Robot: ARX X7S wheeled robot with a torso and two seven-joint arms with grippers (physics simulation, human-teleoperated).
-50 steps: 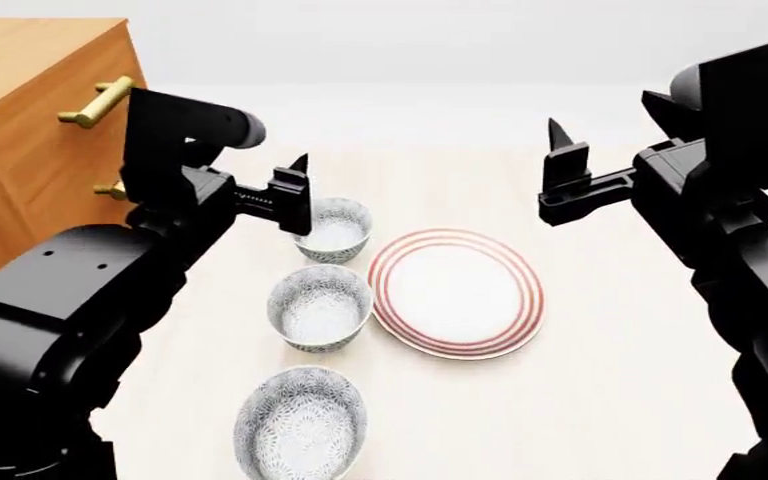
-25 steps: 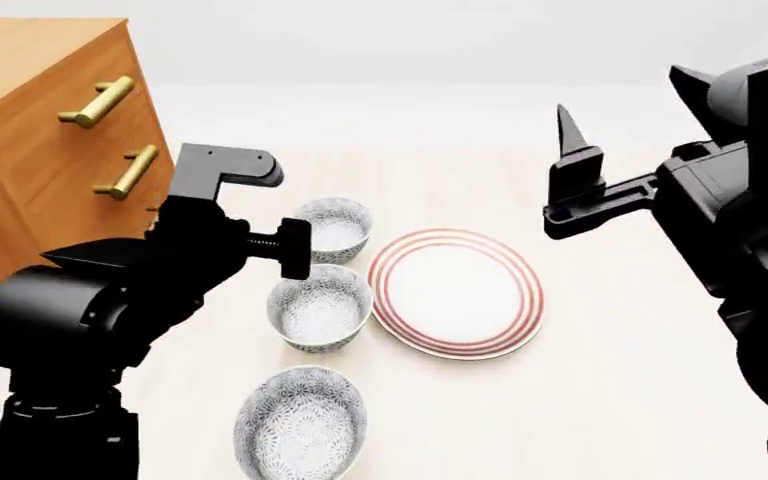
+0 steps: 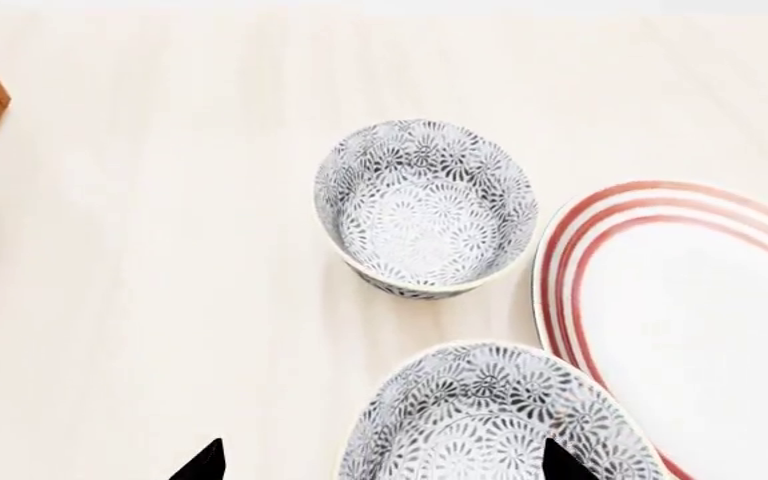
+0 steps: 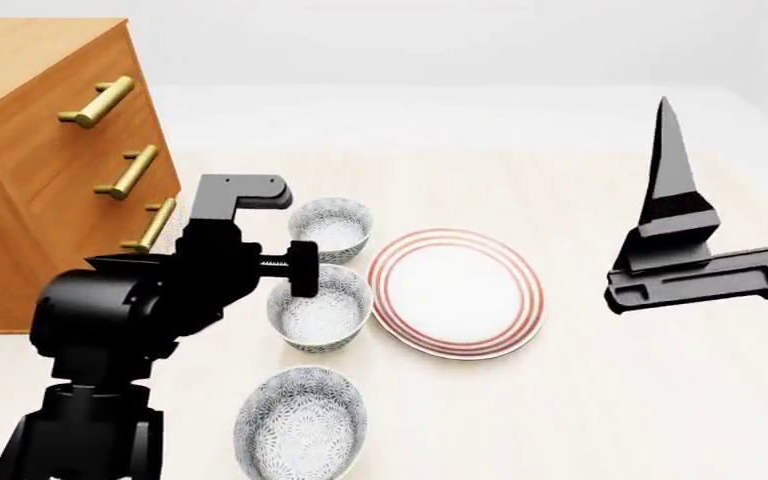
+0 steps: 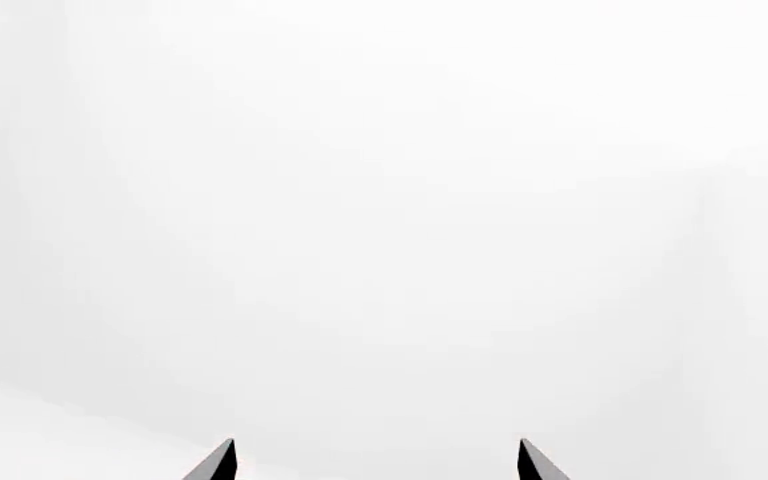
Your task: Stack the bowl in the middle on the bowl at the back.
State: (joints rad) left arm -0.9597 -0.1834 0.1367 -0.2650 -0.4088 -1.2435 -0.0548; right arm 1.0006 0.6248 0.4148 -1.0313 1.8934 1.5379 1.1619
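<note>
Left gripper [image 4: 300,268] lowered over the middle bowl [image 4: 320,308], right gripper [image 5: 375,462] raised, both jaws apart

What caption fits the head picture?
Left tool hovers open over the middle bowl; back bowl waits beside the plate.

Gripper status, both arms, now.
Left gripper: open, empty, above the bowl in the middle.
Right gripper: open, empty, raised.
</note>
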